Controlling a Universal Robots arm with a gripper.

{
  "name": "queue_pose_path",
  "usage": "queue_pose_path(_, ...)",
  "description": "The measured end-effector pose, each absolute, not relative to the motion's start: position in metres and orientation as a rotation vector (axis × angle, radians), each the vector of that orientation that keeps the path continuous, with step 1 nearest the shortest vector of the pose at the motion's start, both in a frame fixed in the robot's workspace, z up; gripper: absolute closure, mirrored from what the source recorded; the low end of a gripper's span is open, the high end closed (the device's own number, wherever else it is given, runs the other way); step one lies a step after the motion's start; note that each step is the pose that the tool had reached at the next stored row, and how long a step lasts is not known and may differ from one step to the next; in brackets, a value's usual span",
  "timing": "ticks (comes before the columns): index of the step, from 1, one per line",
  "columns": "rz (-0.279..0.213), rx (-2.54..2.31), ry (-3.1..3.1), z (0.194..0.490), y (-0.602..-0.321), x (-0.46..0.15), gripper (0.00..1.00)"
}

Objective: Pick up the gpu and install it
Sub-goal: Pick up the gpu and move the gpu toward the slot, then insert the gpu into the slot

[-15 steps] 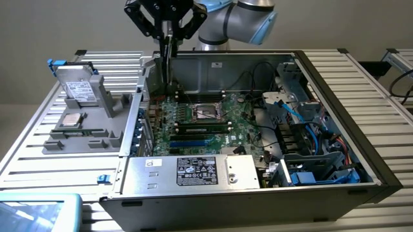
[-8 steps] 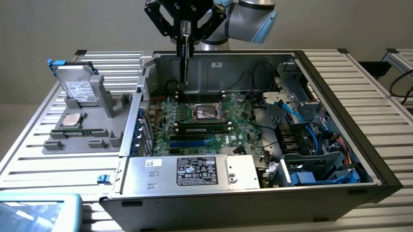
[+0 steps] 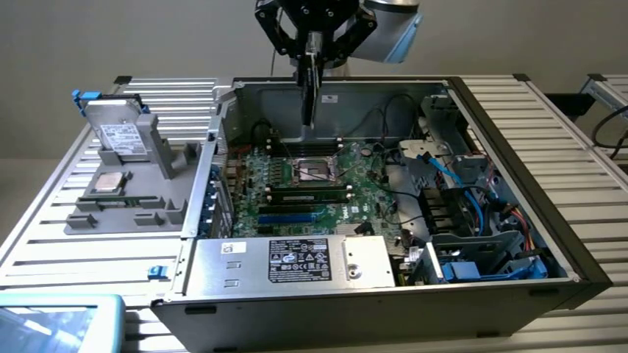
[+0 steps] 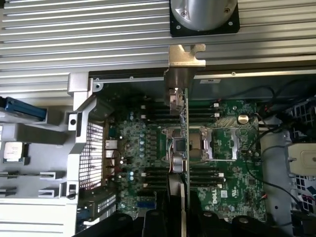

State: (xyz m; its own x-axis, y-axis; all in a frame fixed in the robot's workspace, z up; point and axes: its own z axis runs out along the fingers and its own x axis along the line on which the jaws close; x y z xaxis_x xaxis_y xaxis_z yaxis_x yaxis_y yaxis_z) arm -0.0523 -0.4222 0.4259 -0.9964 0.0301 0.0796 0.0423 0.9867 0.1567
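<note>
Transport step. Gripper point(image 3: 312, 53) fingers point(image 4: 158, 223) are closed on the gpu point(image 3: 308, 92), which hangs edge-on above the motherboard point(image 3: 339, 193) in the open case point(image 3: 510, 147), apart from it. Not installed. Judgement: seating needs the card edge squared over the blue slots point(image 3: 291, 218).

The gpu point(image 3: 308, 95) is dark, with a silver metal end, and the hand point(image 3: 311, 53) on it is black. Inside the black case point(image 3: 559, 220), the motherboard point(image 3: 329, 184) is green, speckled with silver and black parts. Blue cables point(image 3: 471, 187) show in the case, toward the exterior view's right. The power supply point(image 3: 368, 266) is silver with a black, white-printed label. The surface point(image 3: 559, 118) around the case is pale silver, ribbed in parallel lines.
</note>
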Motion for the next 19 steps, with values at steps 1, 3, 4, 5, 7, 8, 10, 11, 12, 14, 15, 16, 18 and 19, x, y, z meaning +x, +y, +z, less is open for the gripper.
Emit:
queue_pose_path(1, -0.243, -0.056, -3.054, 0.426, -0.422, -0.048, 0.72)
queue_pose_path(3, -0.243, -0.056, -3.054, 0.426, -0.422, -0.039, 0.72)
queue_pose_path(4, -0.244, -0.056, -3.054, 0.426, -0.422, -0.034, 0.72)
queue_pose_path(5, -0.244, -0.056, -3.054, 0.426, -0.423, -0.03, 0.72)
queue_pose_path(7, -0.244, -0.056, -3.054, 0.426, -0.423, -0.021, 0.72)
queue_pose_path(8, -0.244, -0.056, -3.054, 0.426, -0.423, -0.016, 0.72)
queue_pose_path(10, -0.243, -0.056, -3.054, 0.426, -0.423, -0.007, 0.72)
queue_pose_path(11, -0.243, -0.056, -3.054, 0.426, -0.423, -0.002, 0.72)
queue_pose_path(12, -0.243, -0.056, -3.054, 0.426, -0.423, 0.0, 0.72)
queue_pose_path(14, -0.244, -0.056, -3.054, 0.426, -0.423, 0.0, 0.72)
queue_pose_path(15, -0.243, -0.056, -3.054, 0.426, -0.423, 0.0, 0.72)
queue_pose_path(16, -0.243, -0.056, -3.054, 0.426, -0.423, 0.0, 0.72)
queue_pose_path(18, -0.243, -0.053, -3.053, 0.426, -0.423, 0.0, 0.72)
queue_pose_path(19, -0.244, -0.034, -3.051, 0.426, -0.423, 0.0, 0.72)
